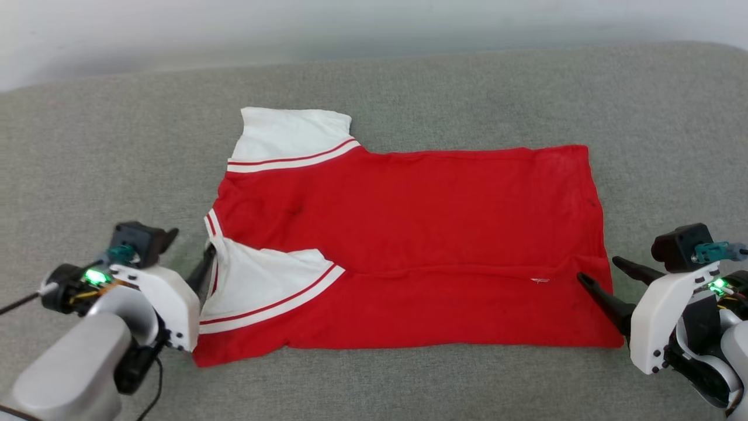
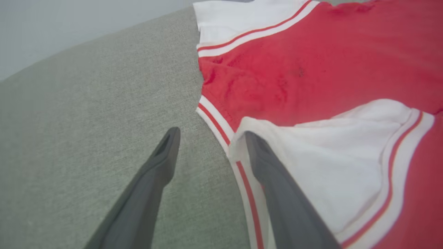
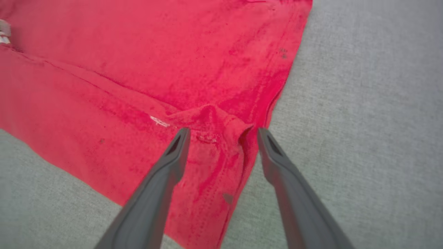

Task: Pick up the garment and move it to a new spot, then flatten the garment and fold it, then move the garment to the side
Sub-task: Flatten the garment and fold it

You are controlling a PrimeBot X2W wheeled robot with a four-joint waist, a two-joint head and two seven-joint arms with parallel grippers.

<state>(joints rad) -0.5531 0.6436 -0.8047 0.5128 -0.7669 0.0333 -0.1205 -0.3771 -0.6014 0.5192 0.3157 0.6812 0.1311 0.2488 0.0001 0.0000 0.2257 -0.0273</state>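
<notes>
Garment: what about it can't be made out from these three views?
- Head view: the garment covers its own underside, so any print there is hidden.
- Head view: the folded-over near strip hides the layer beneath it.
- Head view: the small white mark on that strip is too small to read.
- Left wrist view: the top and right edges cut off most of the red body.

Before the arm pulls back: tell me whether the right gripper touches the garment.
Cannot tell. In the right wrist view the open right gripper straddles a hem pucker of the garment; neither gap nor contact shows plainly.
</notes>
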